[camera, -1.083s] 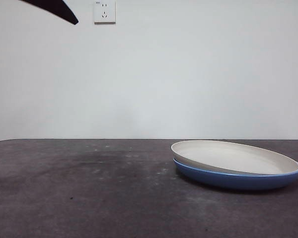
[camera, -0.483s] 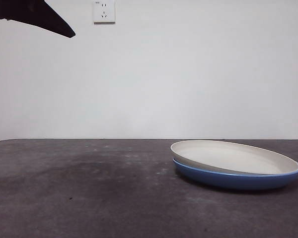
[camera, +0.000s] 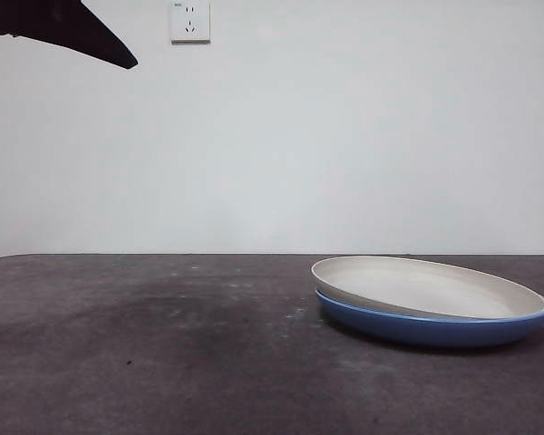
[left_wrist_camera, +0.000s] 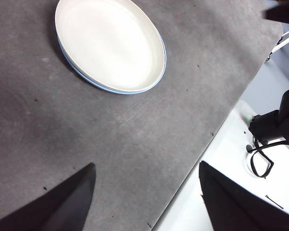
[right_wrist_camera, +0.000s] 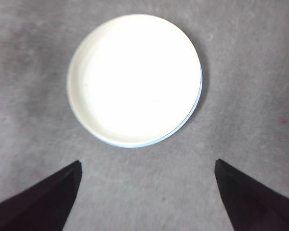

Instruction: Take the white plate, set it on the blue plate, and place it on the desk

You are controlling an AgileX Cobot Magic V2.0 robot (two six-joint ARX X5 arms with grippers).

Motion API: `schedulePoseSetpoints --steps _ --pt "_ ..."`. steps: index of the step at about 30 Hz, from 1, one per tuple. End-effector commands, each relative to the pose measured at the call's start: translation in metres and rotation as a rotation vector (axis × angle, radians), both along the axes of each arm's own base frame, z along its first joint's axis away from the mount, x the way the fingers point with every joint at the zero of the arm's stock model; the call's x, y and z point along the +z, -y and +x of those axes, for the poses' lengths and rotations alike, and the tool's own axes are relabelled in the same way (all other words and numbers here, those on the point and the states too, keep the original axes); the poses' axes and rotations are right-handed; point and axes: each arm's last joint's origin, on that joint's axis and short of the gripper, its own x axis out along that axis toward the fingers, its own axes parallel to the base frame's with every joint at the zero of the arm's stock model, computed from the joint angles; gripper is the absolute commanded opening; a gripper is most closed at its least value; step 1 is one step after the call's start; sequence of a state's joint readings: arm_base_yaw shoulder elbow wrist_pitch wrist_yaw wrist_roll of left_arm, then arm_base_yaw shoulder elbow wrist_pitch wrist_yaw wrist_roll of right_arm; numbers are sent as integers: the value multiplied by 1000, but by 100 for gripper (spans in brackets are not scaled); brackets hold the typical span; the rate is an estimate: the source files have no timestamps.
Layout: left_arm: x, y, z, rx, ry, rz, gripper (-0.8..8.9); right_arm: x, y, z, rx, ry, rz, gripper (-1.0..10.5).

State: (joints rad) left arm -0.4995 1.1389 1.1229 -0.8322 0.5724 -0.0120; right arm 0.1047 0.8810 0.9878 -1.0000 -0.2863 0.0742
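The white plate [camera: 426, 285] is seen at the lower right of the front view, stacked on the blue plate [camera: 435, 328], and both are carried by the desk [camera: 163, 353]. The white plate is not seated squarely: it is tilted and shifted slightly toward the left of the frame, so that a blue edge is exposed along the right and below. In the left wrist view the white plate [left_wrist_camera: 111, 44] is found at the upper left of the frame, with only a thin crescent of the blue plate [left_wrist_camera: 116, 90] shown beneath it. In the right wrist view the white plate [right_wrist_camera: 135, 79] is centred in the upper half, and a narrow blue rim [right_wrist_camera: 198, 98] is visible along one side. The left gripper [left_wrist_camera: 147, 192] is held well apart from the plates with its jaws partly open and nothing between them. The right gripper [right_wrist_camera: 148, 190] is likewise held clear of the stack, jaws parted and empty. A black arm tip [camera: 63, 29] is shown at the upper left of the front view, beside a wall socket [camera: 189, 21].
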Motion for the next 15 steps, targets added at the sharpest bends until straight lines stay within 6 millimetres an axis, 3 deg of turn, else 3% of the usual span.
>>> schedulePoseSetpoints --steps 1,9,15 --pt "2 2 1 -22 29 -4 342 -16 -3 21 -29 -37 18 442" --pt "2 2 1 -22 29 -3 342 -67 -5 79 -74 -139 25 441" --pt "2 2 1 -22 29 -3 342 -95 -3 109 -96 -181 23 388"
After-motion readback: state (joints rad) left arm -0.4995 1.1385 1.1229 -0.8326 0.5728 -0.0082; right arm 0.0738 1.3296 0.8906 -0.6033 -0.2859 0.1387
